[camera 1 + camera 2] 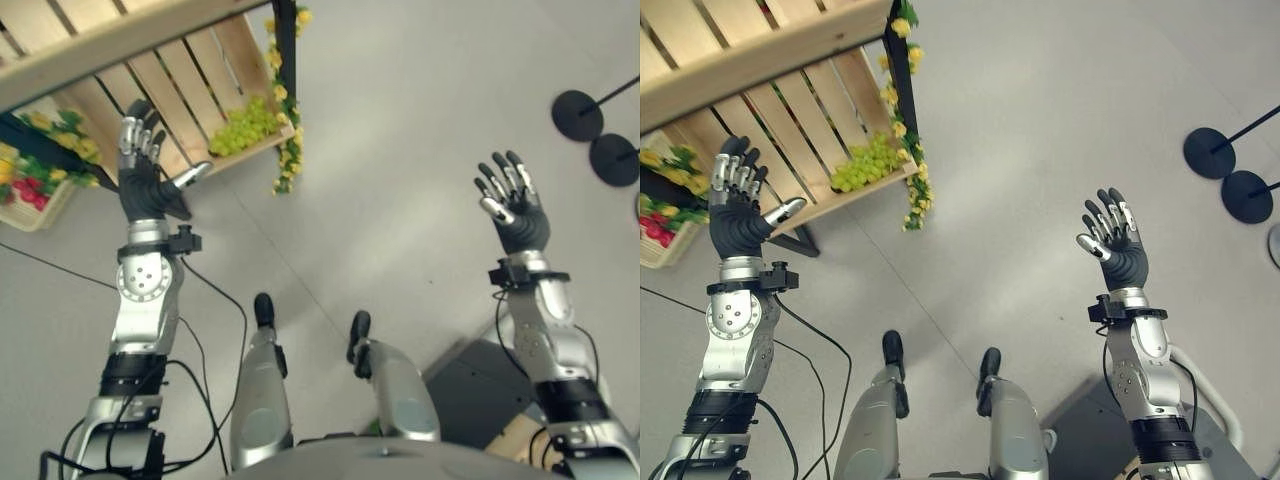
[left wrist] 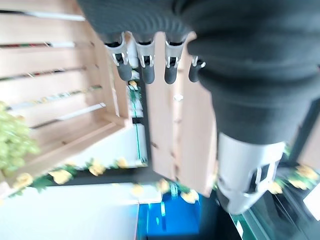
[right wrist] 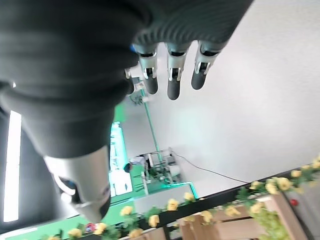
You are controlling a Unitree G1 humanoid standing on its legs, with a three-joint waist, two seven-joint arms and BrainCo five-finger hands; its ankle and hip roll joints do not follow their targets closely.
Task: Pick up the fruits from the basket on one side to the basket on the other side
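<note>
Both arms raised in front of the body, palms away, nothing held. Left hand [image 1: 140, 165] up beside the lower edge of a slatted wooden crate [image 1: 180, 85], fingers straight and spread, thumb out to the side, touching neither the wood nor the fruit. Right hand [image 1: 512, 205] well apart over bare grey floor [image 1: 400, 150], fingers likewise straight and slightly fanned, empty. Bunch of green grapes [image 1: 245, 125] lying in the crate's near corner, just beyond the left thumb. Garland of yellow flowers [image 1: 283, 120] hanging down the dark post at the crate's end. Second basket [image 1: 35, 175] lower down at the far left, holding yellow, green and red fruit. Two round black stand bases [image 1: 595, 135] on the floor off to the right, well clear of the right hand
</note>
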